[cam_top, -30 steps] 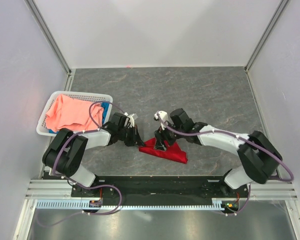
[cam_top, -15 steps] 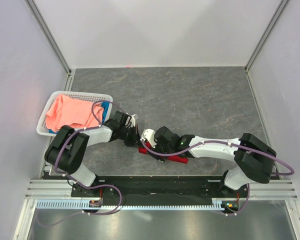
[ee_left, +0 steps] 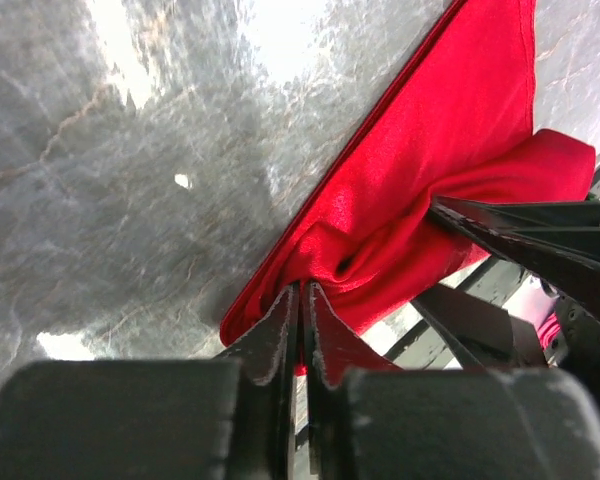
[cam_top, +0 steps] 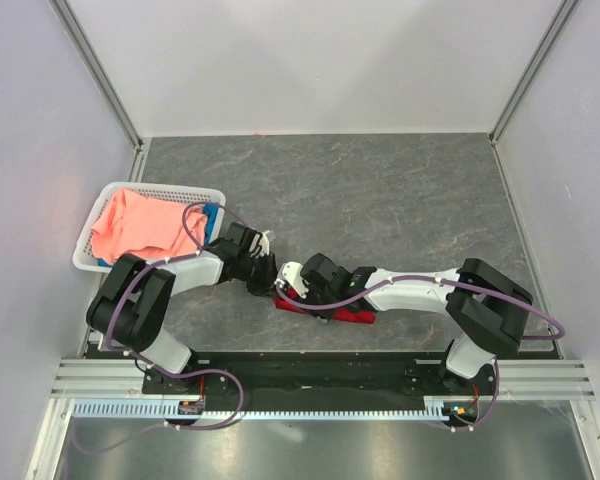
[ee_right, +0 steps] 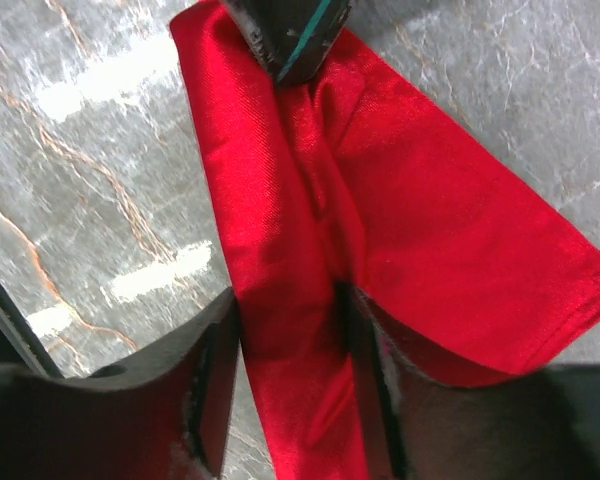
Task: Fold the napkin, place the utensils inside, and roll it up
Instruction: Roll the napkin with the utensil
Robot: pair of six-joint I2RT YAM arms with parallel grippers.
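Left end effector (ee_left: 302,300) pinches a corner of the napkin (ee_left: 420,200), fingers pressed together, while the right end effector (ee_right: 290,330) straddles a raised fold, its fingers against the red cloth, near the grey surface's (cam_top: 380,190) front edge.

We see open tabletop (cam_top: 380,190) behind both arms. The white basket (cam_top: 100,215) blocks the left side. Both arms crowd the napkin (cam_top: 355,317).

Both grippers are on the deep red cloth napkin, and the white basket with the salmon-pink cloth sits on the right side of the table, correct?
Not quite. The white basket holding the salmon-pink cloth sits on the left side, per the top view. Both the left gripper and right gripper are on the deep red cloth napkin.
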